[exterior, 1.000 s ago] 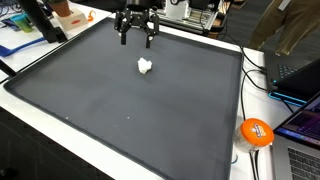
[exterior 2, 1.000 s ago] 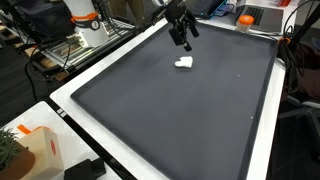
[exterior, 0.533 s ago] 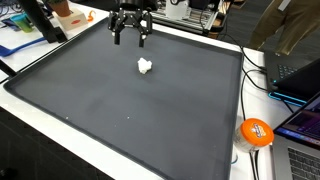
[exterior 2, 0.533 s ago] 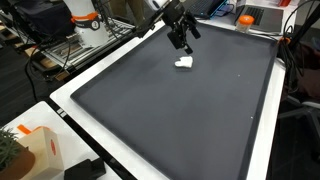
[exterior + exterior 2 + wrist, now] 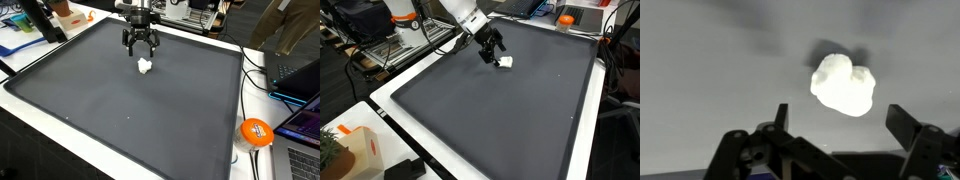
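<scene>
Hovering wide-jawed — gripper [image 5: 140, 52] just above white lump [image 5: 145, 67].

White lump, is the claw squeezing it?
No, the gripper hangs open above the white lump, which lies untouched on the dark mat.

Both exterior views look down from different sides on the wide dark grey mat [image 5: 120, 110]. The near wrist view shares with them the mat, the gripper's fingers and the small white crumpled lump [image 5: 843, 84].

No legible text or labels.
</scene>
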Robot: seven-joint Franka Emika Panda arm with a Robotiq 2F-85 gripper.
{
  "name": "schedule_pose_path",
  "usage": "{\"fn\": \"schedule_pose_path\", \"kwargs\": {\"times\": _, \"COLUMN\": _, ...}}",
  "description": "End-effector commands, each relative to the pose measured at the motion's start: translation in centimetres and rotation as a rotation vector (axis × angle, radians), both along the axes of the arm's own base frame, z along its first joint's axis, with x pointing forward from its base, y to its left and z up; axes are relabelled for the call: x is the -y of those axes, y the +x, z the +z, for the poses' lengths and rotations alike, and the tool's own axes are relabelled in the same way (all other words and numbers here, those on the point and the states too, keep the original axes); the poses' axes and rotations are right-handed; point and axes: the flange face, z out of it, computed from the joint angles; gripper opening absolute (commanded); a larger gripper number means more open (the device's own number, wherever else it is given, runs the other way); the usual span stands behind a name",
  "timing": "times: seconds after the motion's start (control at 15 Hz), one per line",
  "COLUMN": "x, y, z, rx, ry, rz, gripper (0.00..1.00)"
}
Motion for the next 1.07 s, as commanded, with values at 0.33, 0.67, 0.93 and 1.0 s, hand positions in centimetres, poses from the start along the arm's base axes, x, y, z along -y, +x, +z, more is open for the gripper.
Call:
{"fn": "schedule_pose_path", "kwargs": {"times": 0.33, "x": 0.1, "y": -0.7, "z": 0.3, "rx": 0.006, "ry": 0.031, "rz": -0.010, "gripper": 1.00}}
{"fn": "schedule_pose_path", "kwargs": {"times": 0.67, "x": 1.6, "y": -2.7, "z": 2.2, "rx": 0.017, "ry": -0.020, "rz": 0.081, "gripper": 1.00}}
{"fn": "schedule_pose_path", "kwargs": {"times": 0.93, "x": 2.3, "y": -3.0, "z": 3.9, "rx": -0.023, "ry": -0.009, "rz": 0.126, "gripper": 1.00}}
{"fn": "schedule_pose_path", "kwargs": {"times": 1.0, "x": 2.4, "y": -3.2, "z": 4.1, "rx": -0.049, "ry": 0.003, "rz": 0.144, "gripper": 1.00}}
